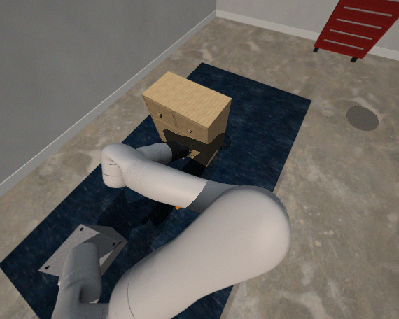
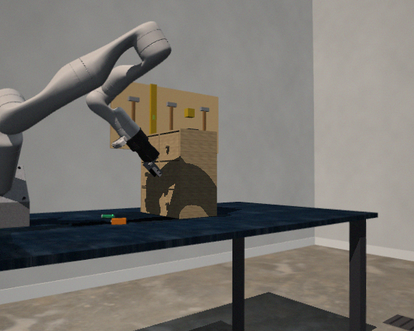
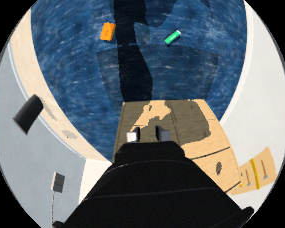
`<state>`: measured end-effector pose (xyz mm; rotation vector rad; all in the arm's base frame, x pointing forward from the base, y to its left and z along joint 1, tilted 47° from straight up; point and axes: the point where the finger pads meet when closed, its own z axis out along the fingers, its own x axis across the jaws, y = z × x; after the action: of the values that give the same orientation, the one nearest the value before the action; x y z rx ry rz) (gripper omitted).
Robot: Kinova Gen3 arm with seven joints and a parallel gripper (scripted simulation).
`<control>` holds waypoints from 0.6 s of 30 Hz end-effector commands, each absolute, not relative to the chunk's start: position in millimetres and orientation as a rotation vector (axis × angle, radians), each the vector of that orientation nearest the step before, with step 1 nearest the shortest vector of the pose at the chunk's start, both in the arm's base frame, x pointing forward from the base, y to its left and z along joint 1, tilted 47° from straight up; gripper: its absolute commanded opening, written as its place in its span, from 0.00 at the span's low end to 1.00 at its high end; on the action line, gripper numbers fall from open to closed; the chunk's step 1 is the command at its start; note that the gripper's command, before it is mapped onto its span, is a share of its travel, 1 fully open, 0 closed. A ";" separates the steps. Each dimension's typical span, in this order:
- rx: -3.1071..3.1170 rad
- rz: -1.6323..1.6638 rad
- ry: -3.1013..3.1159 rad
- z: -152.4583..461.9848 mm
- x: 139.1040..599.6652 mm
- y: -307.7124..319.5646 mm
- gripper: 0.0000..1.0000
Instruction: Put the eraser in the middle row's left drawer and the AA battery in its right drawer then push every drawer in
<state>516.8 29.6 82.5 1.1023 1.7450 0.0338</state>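
Note:
The wooden chest stands upright, and the drawers whose fronts show look pushed in. My gripper is open, tilted downward in front of the right drawer of the middle row. No object shows between its fingers; that drawer's knob is hidden or lost in shadow, and I cannot tell whether the fingertips touch the front. The orange eraser lies on the table in front of the chest. The green AA battery lies near it and is hidden in the top view.
The dark blue table top carries the chest and the arm's grey base. The arm reaches over the table toward the chest front. The arm's shadow darkens the chest's lower front and side. A tool board hangs behind.

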 end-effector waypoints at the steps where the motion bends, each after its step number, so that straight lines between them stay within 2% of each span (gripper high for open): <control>1: 1.101 0.036 1.745 83.1 517.1 30.6 0.67; 18: 1.101 0.036 1.745 83.2 524.5 31.3 0.67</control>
<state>521.8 30.7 82.3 1.0988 1.7485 0.0334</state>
